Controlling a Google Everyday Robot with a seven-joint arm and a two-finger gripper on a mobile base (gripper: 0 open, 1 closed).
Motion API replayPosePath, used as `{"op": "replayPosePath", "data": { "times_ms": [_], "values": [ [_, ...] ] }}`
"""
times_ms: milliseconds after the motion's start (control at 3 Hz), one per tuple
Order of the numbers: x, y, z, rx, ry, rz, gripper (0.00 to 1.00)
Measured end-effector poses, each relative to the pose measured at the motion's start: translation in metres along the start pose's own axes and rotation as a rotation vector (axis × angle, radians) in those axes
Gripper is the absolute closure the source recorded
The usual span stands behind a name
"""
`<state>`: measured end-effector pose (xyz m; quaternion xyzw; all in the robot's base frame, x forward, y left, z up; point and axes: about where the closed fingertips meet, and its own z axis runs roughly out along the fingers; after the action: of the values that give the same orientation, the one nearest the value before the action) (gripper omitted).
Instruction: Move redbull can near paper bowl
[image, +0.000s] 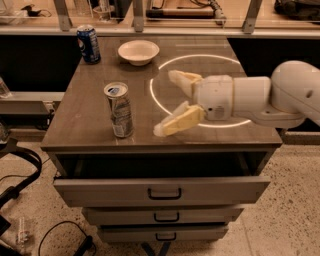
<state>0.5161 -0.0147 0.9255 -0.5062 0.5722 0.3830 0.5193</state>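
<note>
The redbull can (119, 110) is a slim silver can standing upright near the front left of the wooden table top (95, 125). The paper bowl (138, 52) is a small white bowl at the back of the table, well behind the can. My gripper (166, 102) comes in from the right on a white arm. It is open and empty, with its two cream fingers (179, 120) spread wide. It sits just right of the can, a short gap away, not touching it.
A dark-blue Pepsi can (88, 44) stands at the back left corner, left of the bowl. A white ring (200, 90) is marked on the table's right half. The top drawer (162, 187) below the front edge is pulled partly out. Cables lie on the floor at left.
</note>
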Motion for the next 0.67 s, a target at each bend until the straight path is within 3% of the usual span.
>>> {"op": "replayPosePath", "data": {
  "times_ms": [333,667],
  "values": [
    [-0.015,0.001,0.07,-0.055,-0.077,-0.001,0.0],
    [-0.019,0.003,0.104,-0.088,-0.115,0.003,0.0]
  ]
}}
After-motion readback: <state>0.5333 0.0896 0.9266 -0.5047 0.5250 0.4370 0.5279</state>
